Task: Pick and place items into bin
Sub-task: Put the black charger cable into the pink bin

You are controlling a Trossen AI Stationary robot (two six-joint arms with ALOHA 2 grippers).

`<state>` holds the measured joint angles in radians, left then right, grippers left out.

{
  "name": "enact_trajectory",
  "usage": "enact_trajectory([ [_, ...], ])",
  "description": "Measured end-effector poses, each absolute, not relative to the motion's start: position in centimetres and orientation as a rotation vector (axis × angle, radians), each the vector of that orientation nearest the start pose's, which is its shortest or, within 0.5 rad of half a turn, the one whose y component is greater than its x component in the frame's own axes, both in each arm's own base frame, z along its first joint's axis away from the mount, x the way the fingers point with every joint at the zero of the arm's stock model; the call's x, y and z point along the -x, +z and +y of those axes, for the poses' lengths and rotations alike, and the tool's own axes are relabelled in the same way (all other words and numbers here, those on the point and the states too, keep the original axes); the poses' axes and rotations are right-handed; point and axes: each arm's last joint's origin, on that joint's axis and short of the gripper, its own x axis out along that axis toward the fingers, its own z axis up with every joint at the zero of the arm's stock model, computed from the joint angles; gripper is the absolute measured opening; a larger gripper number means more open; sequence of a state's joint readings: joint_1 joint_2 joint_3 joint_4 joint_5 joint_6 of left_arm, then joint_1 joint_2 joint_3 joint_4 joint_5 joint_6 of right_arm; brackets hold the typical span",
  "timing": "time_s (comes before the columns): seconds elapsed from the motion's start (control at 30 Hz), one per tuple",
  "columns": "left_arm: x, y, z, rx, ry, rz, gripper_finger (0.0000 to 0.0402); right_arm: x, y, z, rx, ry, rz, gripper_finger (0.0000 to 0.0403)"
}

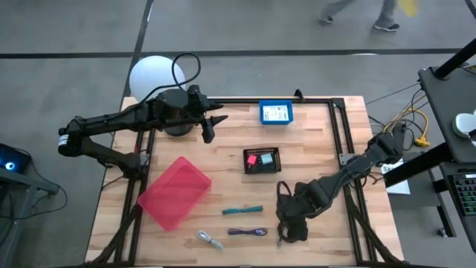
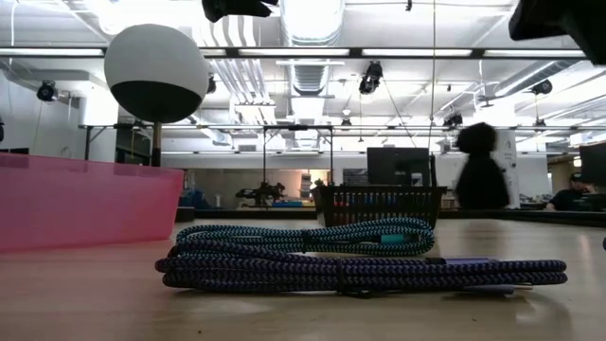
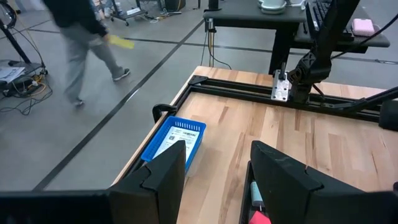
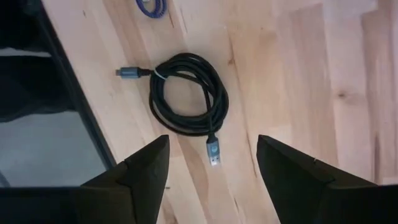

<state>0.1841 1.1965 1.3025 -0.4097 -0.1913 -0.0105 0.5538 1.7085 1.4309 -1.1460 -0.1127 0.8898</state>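
A black coiled cable [image 4: 186, 93] lies flat on the wooden table near its front right. My right gripper [image 4: 212, 146] hovers over it, open and empty, its fingers pointing down; it also shows in the high view [image 1: 286, 223]. A teal cable [image 1: 242, 211], a purple cable [image 1: 247, 232] and a grey-white cable [image 1: 210, 239] lie near the front edge. The pink bin [image 1: 175, 192] stands at the front left. My left gripper [image 1: 207, 123] waits open and empty above the table's far left.
A black basket [image 1: 261, 160] with a pink cube and other small pieces stands mid-table. A blue tray [image 1: 276, 113] sits at the far edge. The white globe lamp [image 1: 152, 74] stands at the far left corner. A person walks past beyond the table.
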Motion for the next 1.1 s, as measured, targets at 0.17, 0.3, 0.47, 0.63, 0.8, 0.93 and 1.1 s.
enact_trajectory([
  [0.17, -24.7, 40.6, 5.2, 0.012, 0.374, 0.303, 0.0167, -27.5, 24.0, 18.0, -0.413, -0.078, 1.475, 0.0226],
  [0.3, -24.7, 40.6, 5.2, 0.012, 0.374, 0.303, 0.0167, -27.4, 22.2, 18.1, -0.445, -0.071, 1.449, 0.0225],
  [0.47, -24.7, 40.6, 5.2, 0.012, 0.374, 0.303, 0.0167, -26.8, 19.8, 17.8, -0.442, -0.076, 1.437, 0.0224],
  [0.63, -24.7, 40.6, 5.2, 0.011, 0.374, 0.304, 0.0167, -26.0, 17.1, 17.3, -0.471, -0.090, 1.439, 0.0224],
  [0.8, -24.7, 40.6, 5.2, 0.011, 0.374, 0.304, 0.0167, -25.0, 14.8, 16.7, -0.511, -0.127, 1.443, 0.0224],
  [0.93, -24.7, 40.6, 5.2, 0.010, 0.374, 0.304, 0.0167, -24.7, 13.8, 16.5, -0.531, -0.126, 1.429, 0.0224],
  [1.1, -24.7, 40.6, 5.2, 0.010, 0.374, 0.304, 0.0167, -24.7, 13.6, 16.5, -0.533, -0.075, 1.399, 0.0223],
])
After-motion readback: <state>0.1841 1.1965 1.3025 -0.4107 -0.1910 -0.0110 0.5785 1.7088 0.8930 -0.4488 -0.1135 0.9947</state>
